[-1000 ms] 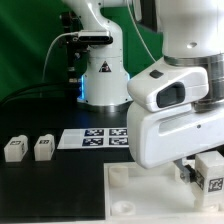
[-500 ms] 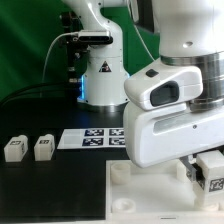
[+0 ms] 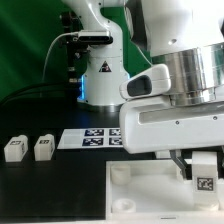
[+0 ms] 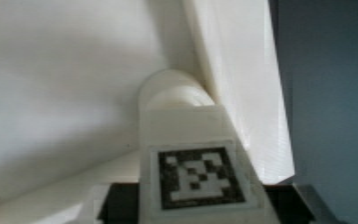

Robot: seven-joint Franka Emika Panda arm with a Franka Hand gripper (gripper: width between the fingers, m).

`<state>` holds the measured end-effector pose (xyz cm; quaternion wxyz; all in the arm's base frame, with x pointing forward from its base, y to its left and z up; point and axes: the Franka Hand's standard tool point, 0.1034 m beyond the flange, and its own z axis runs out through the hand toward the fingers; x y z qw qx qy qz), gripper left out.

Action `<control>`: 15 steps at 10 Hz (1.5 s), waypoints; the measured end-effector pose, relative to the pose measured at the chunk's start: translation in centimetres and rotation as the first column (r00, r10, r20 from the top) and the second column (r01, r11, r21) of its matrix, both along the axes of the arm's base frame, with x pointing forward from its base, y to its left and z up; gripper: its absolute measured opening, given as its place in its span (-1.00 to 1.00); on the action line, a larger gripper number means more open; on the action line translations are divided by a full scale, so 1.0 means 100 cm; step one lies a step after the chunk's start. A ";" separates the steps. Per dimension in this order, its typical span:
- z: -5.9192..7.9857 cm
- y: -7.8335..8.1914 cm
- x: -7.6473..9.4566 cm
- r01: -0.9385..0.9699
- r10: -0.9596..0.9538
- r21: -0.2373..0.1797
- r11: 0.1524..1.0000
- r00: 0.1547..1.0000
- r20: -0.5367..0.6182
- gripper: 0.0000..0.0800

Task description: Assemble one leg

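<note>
- The fingers (image 3: 183, 166) are clamping the leg (image 3: 206, 184) by its sides.
- You are seeing the leg standing, tag outward, on the tray's corner socket at the exterior view's right.
- Two spare legs (image 3: 15, 149) (image 3: 43, 148) are sitting on the tabletop (image 3: 60, 195), well apart from it.

Bright, even light falls from above in the exterior view. The white arm (image 3: 175, 125) is close to washed out, with soft glare on its rounded shell, while the black desk (image 3: 50, 195) and the green backdrop (image 3: 30, 60) are dim. A faint shadow lies on the tray (image 3: 140, 190) beneath the arm. Both pictures are coarse and soft. The wrist view is blurred by nearness: the tag (image 4: 197, 180) on the leg (image 4: 185, 110) smears, and the tray's white shows little detail.
</note>
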<state>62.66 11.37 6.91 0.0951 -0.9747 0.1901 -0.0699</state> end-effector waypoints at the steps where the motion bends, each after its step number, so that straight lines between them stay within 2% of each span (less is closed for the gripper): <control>1: -0.001 -0.001 0.002 0.193 -0.192 0.058 0.979 0.981 -0.026 -0.26; 2: -0.001 -0.002 0.001 0.359 -0.353 0.102 0.928 0.933 -0.072 -0.26; 3: -0.001 -0.001 0.000 0.472 -0.459 0.121 0.873 0.881 -0.118 -0.26; 5: -0.002 -0.001 -0.001 0.674 -0.645 0.143 0.724 0.736 -0.204 -0.26; 6: -0.002 0.003 -0.001 0.730 -0.694 0.142 0.669 0.681 -0.235 -0.26; 8: -0.002 0.008 -0.003 0.721 -0.680 0.133 0.680 0.689 -0.250 -0.26; 9: -0.002 0.008 -0.003 0.716 -0.677 0.134 0.685 0.693 -0.248 -0.06; 10: -0.002 0.008 -0.003 0.713 -0.674 0.134 0.688 0.697 -0.247 0.31; 11: -0.002 0.009 -0.003 0.703 -0.665 0.135 0.698 0.706 -0.243 0.31; 12: -0.002 0.009 -0.004 0.653 -0.618 0.136 0.745 0.753 -0.227 0.57; 14: 0.005 0.015 -0.012 0.448 -0.418 0.118 0.886 0.884 -0.210 0.61; 15: 0.010 0.017 -0.015 0.231 -0.212 0.086 0.969 0.959 -0.188 0.61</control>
